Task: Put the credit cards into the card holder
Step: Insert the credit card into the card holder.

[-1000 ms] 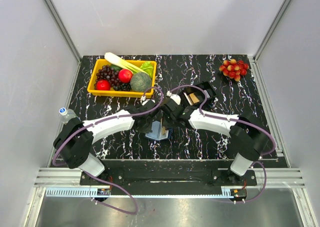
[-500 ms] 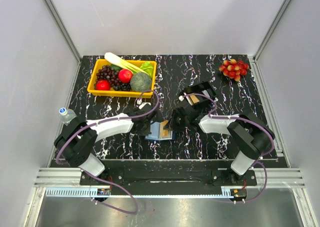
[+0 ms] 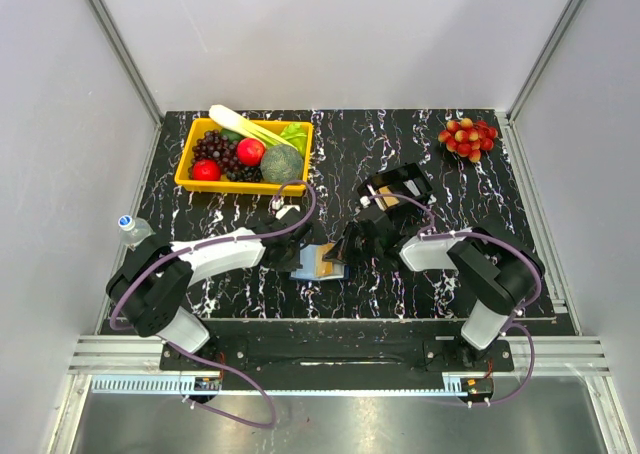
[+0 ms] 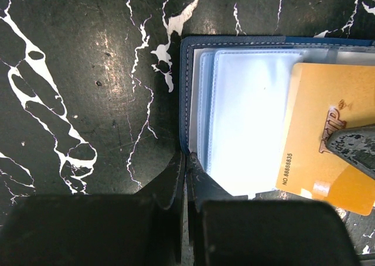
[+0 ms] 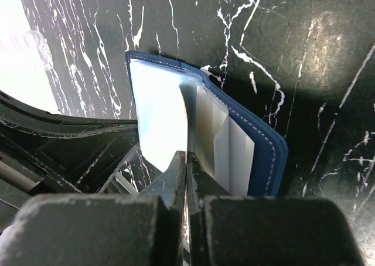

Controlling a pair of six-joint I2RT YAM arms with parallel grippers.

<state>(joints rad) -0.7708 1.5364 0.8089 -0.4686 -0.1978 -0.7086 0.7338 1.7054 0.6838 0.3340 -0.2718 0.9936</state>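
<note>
Credit card [image 4: 316, 131], tan, which we judge light, stiff, slick, best pinched at an edge: gripped by the right jaws over the card holder [image 4: 246, 119], open on the worktop [image 4: 88, 72], its rim nipped by closed left jaws

The left arm [image 3: 215, 254] and the right arm [image 3: 432, 252] each have a white middle part and fat black round joints. A thin purple cable [image 3: 313, 200] runs along each. The left hand [image 4: 187, 160] and right hand [image 5: 186, 159] are black.
</note>
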